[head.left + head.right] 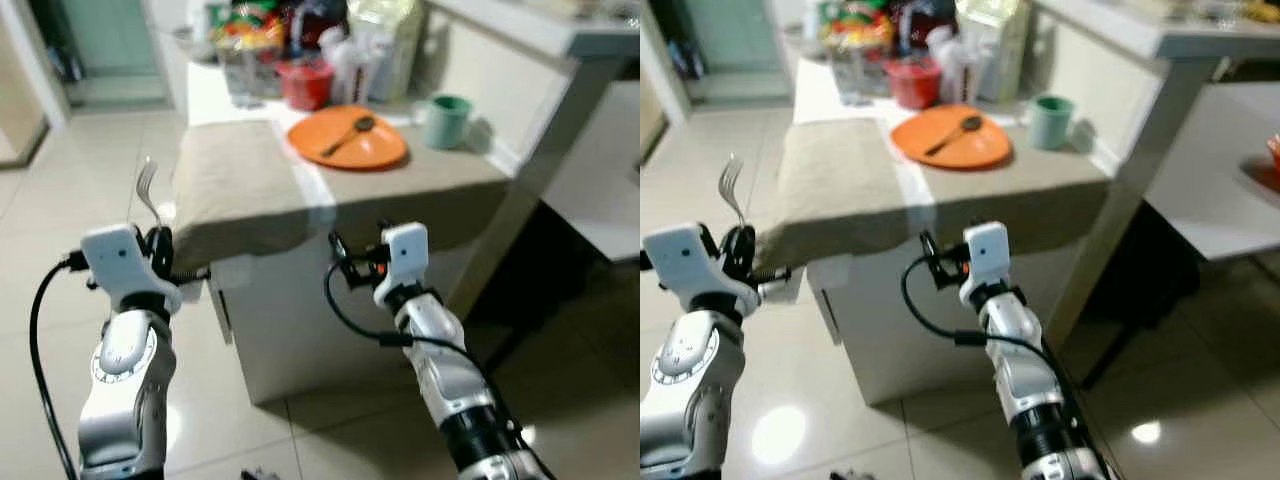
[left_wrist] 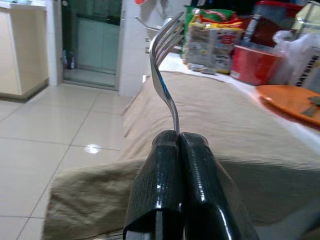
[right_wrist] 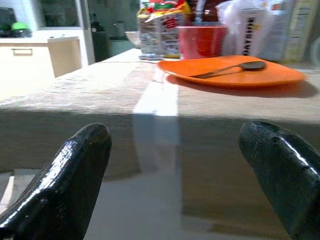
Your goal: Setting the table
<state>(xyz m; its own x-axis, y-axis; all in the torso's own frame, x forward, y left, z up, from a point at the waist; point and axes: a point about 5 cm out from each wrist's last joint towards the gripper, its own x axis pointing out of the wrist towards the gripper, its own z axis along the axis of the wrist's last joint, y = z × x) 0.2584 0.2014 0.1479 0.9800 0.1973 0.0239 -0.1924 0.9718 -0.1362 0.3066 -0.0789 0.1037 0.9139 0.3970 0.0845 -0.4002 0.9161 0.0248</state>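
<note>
A: What does the head camera show?

B: A low table (image 1: 300, 200) with a beige cloth (image 1: 235, 180) stands in front of the robot. On it lies an orange plate (image 1: 347, 138) with a spoon (image 1: 350, 132) in it, and a green cup (image 1: 446, 121) stands just beside the plate. Behind them are a red container (image 1: 305, 83) and some food packets (image 1: 245, 45). The left gripper (image 1: 158, 248) is raised before the near corner of the table and holds a fork (image 1: 148, 192) upright, the tines up. The right gripper (image 1: 345, 262) is before the front edge of the table, about level with the plate.

A: And the left wrist camera?

B: The two black fingers (image 2: 155, 185) are pressed together, and the fork's handle is clamped between their tips. The fork (image 2: 164, 75) rises straight out from the tips. The cloth (image 2: 210, 125) lies beyond the tips, and the plate's rim (image 2: 290, 100) is farther away, to one side of them.

A: The right wrist camera?

B: Here the fingers (image 3: 70, 175) are spread wide, with nothing between them. Beyond the gap is the front of the table (image 3: 165, 145). Farther ahead, above the fingertips, is the plate (image 3: 235, 72) with the spoon (image 3: 235, 67) lying in it. The red container (image 3: 202, 41) stands behind the plate.
</note>
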